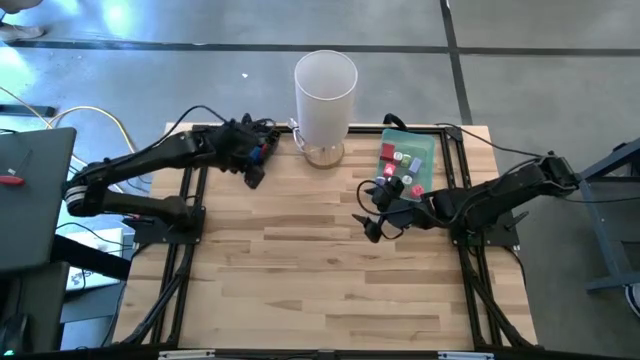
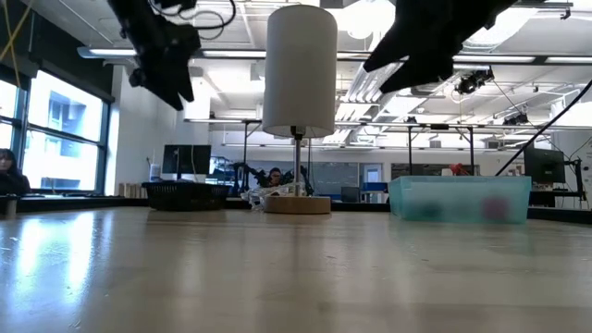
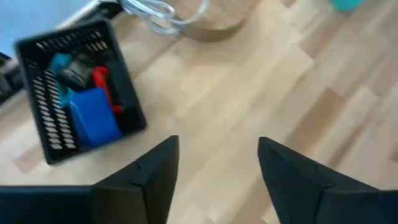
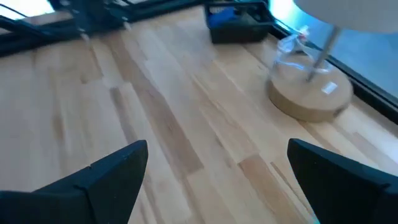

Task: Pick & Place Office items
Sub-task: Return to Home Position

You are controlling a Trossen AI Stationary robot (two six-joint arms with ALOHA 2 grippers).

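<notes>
The items [image 1: 398, 160] I can see lie in the two trays and my fingers hold none. So the job now, as I judge it, is a clean retreat. I should raise both arms first, then draw each back toward its own side of the table [image 1: 330, 290], never sweeping low across it.

My left gripper [image 3: 217, 146] hangs with its fingers spread and nothing between them. My right gripper [image 4: 217, 146] is spread wider and is empty too. I would leave them so, since closing gains nothing.

From above, the left gripper is at the table's 11 o'clock. The black tray [image 3: 81, 99] lies just beside it toward 12 o'clock, below the fingers and not touching them. In it lie a blue block [image 3: 94, 118] and a red piece [image 3: 102, 84], among others. The lamp [image 1: 325, 85] stands near, at about 2 o'clock of this gripper, with a cord [image 3: 152, 11] bunched at its base. Pulling away toward 9 o'clock should avoid both.

The right gripper hangs a little right of centre, well above the boards. The green tray [image 1: 428, 150] lies near it at 1 o'clock, apart from the fingers, holding red, pink and pale pieces. The risk here is my forearm, which runs close by that tray's near rim. Rising before swinging toward 3 o'clock should keep it off.
</notes>
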